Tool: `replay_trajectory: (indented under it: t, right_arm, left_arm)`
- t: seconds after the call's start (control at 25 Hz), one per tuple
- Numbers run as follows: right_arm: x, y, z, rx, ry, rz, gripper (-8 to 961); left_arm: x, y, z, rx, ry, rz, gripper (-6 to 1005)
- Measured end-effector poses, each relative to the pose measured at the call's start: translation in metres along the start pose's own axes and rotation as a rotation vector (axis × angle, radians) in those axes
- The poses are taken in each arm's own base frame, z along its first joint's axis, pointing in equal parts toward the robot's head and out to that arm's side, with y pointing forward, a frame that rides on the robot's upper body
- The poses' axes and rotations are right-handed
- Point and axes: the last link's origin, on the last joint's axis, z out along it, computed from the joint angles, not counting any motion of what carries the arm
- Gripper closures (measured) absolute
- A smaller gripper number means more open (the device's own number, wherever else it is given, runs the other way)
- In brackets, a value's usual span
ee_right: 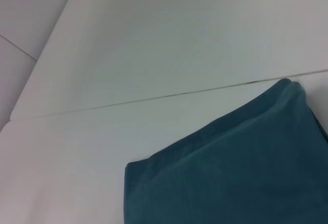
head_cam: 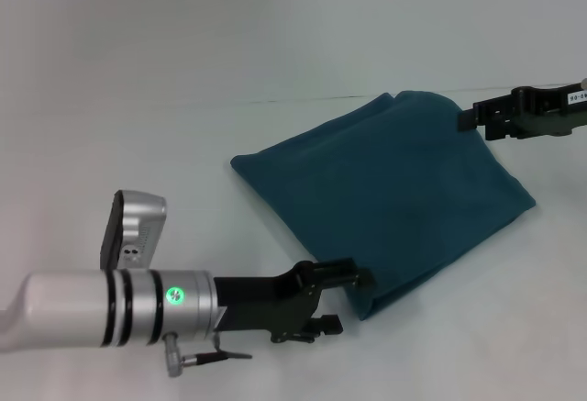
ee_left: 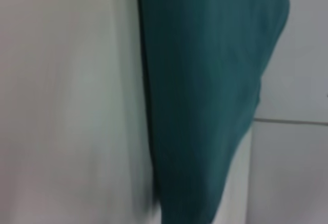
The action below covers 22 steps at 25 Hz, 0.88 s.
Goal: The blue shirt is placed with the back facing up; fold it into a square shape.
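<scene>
The blue shirt (head_cam: 390,194) lies folded on the worktop (head_cam: 183,80); left gripper (head_cam: 353,282) and right gripper (head_cam: 472,118) flank opposite corners — finger states indeterminate.

White table (head_cam: 183,71) with dark seam (head_cam: 303,98)

Soft, matt cotton-like cloth, the blue shirt (head_cam: 390,194) lies on a smooth, pale matt table (head_cam: 183,71). My left gripper (head_cam: 353,282) is matt black plastic on a brushed silver metal wrist; my right gripper (head_cam: 472,118) looks equally matt black.
</scene>
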Motion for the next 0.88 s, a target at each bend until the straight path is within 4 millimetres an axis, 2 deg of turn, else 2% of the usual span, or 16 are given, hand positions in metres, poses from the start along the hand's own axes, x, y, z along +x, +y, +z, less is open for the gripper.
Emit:
replay_trajectory:
  t: [0.24,0.88]
  right_arm:
    - [-0.001,0.001,0.0,0.001,-0.002,-0.004,298]
    - [-0.003,0.001,0.002,0.004,-0.011,-0.005,297]
  left_arm:
    - [0.008,0.0,0.012,0.058,0.035,0.006,53]
    - [0.013,0.007,0.031,0.102,0.052,0.062,52]
